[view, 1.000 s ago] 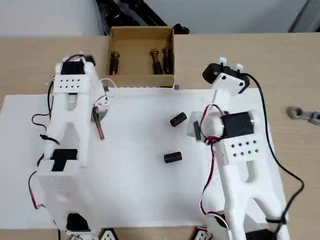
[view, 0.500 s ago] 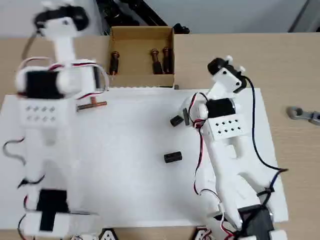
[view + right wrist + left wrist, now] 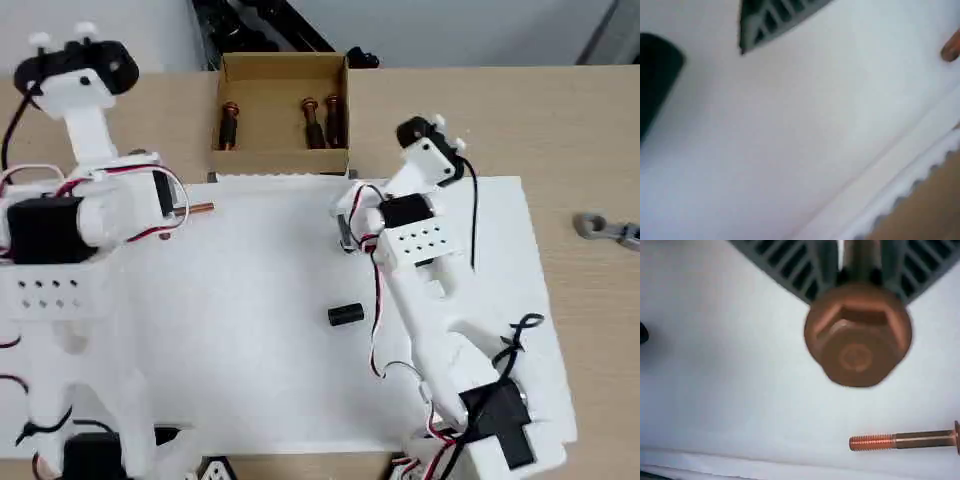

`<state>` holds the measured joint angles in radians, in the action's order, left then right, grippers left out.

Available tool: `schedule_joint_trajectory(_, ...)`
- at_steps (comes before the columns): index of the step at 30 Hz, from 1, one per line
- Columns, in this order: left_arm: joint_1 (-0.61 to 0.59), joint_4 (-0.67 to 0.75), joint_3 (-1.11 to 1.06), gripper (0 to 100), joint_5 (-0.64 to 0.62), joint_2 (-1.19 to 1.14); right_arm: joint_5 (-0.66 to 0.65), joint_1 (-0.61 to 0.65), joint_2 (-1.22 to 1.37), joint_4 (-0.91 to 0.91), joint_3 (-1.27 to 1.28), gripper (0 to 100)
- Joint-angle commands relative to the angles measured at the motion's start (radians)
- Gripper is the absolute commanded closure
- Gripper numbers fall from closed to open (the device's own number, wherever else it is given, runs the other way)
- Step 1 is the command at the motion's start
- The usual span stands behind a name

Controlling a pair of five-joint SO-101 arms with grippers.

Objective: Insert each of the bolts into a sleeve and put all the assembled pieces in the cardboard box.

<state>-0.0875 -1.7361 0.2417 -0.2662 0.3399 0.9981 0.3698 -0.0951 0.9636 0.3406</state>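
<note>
Since a second ago, on the left: swings out toward 9 o'clock, turns the bolt (image 3: 198, 208) from slanted to level; on the right: slides toward 10 o'clock to a sleeve (image 3: 655, 75). Fingers of the left gripper (image 3: 172, 207) clenched on the bolt, thread aiming 3 o'clock at that sleeve. Right gripper (image 3: 345, 228) nearer, just beside it; grip not tellable. From the left wrist: hex head end-on, spare bolt (image 3: 902, 440) flat on the white sheet (image 3: 250, 380).

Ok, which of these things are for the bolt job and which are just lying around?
For the job: held bolt, loose bolt, black sleeve, cardboard box, pieces inside it.
Just lying about: wrench.
</note>
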Motion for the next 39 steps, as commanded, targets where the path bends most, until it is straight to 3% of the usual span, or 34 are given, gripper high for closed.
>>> schedule_joint_trajectory(1, -0.005, 0.012, -0.004, 100, 0.006, 0.060, 0.031, 0.025, -0.001, -0.022, -0.061, 84.1)
schedule_joint_trajectory(39, -0.006, 0.006, -0.005, 99, 0.000, 0.069, 0.026, -0.039, 0.352, -0.125, -0.150, 84.1)
